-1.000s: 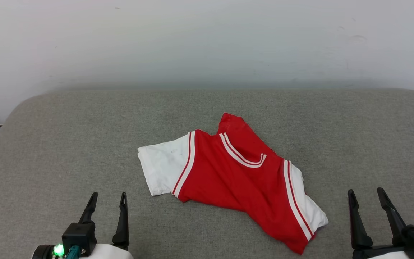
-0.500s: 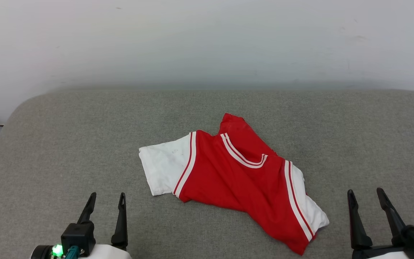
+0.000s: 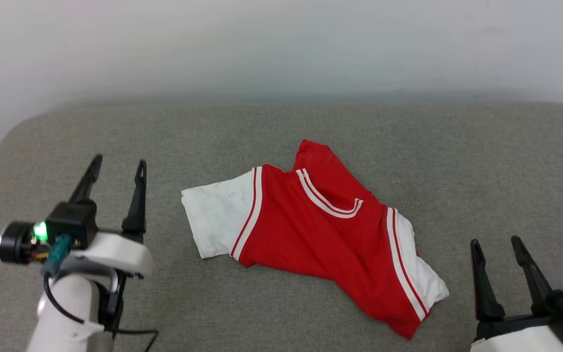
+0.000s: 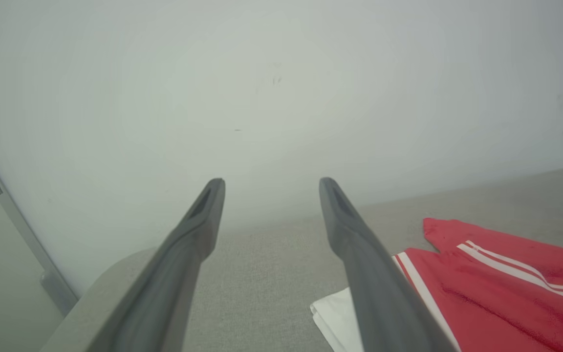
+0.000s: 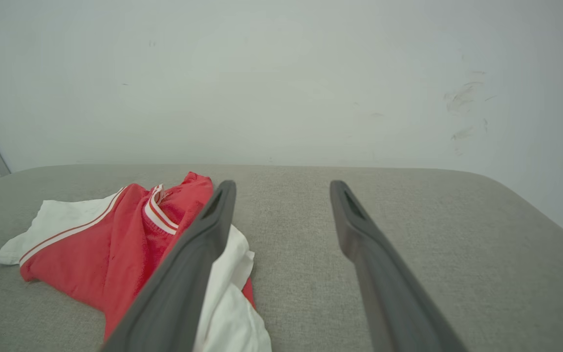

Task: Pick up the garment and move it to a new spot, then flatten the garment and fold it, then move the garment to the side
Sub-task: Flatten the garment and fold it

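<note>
- The garment (image 3: 311,234): a bright red T-shirt of soft, thin cloth. It lies crumpled near the middle of the bench (image 3: 457,156), slanting from the far left to the near right in the head view. Its outline is irregular and shallow folds cross it.
- Sleeves: one white sleeve (image 3: 215,220) lies fairly flat toward the robot's left. The other white sleeve (image 3: 425,278) bunches at the near right. Each meets the red body along a white-and-red striped band.
- Neck trim (image 3: 328,205): a curved, striped white-and-red band, with a red flap of cloth jutting out beyond it.
- Bench: a padded slab with rounded corners, covered in coarse grey woven fabric.
- Left tool (image 3: 119,160): two long, dark, tapering matte fingers, spread apart and empty, left of the flat sleeve and clear of the cloth. Behind them are a dark housing with a green light (image 3: 41,230) and a smooth white forearm (image 3: 71,303).
- Right tool (image 3: 495,241): the same dark fingers, spread and empty, near the bunched sleeve at the near right.
- Wall (image 3: 281,44): pale, smooth and matte, with faint scuff marks toward the right.
</note>
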